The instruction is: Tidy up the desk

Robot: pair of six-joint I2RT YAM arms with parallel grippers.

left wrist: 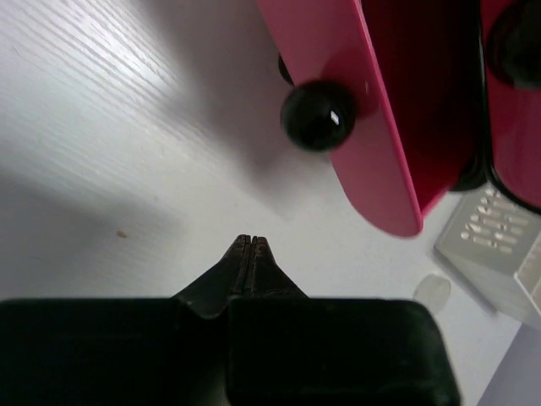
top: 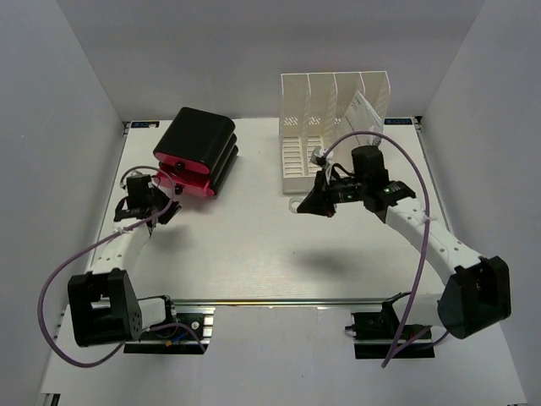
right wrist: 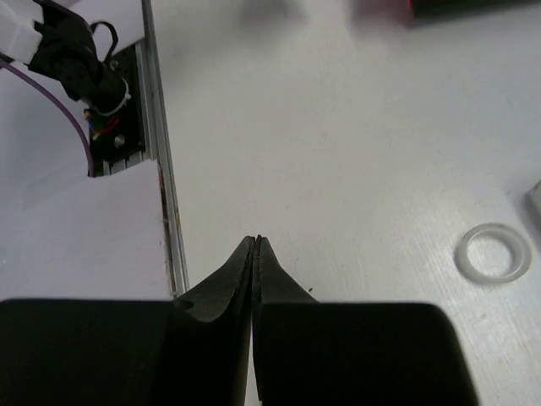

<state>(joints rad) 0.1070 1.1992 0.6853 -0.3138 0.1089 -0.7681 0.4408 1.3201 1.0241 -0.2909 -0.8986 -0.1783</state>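
Note:
The desk (top: 254,254) is a white tabletop with a silver rail (top: 279,300) along its near edge. A black and pink case (top: 196,152) lies at the back left; in the left wrist view its pink edge (left wrist: 372,127) and a round black knob (left wrist: 317,114) fill the top. My left gripper (top: 162,201) (left wrist: 251,239) hovers just in front of it, shut and empty. My right gripper (top: 308,203) (right wrist: 257,239) hangs over mid-desk, in front of the rack and pointing left, shut on nothing.
A white slotted file rack (top: 334,127) holding a sheet of paper stands at the back right. A small clear ring (right wrist: 493,252) lies on the desk by the rack's foot. Grey walls enclose three sides. The rail (right wrist: 156,127) shows left of the right gripper.

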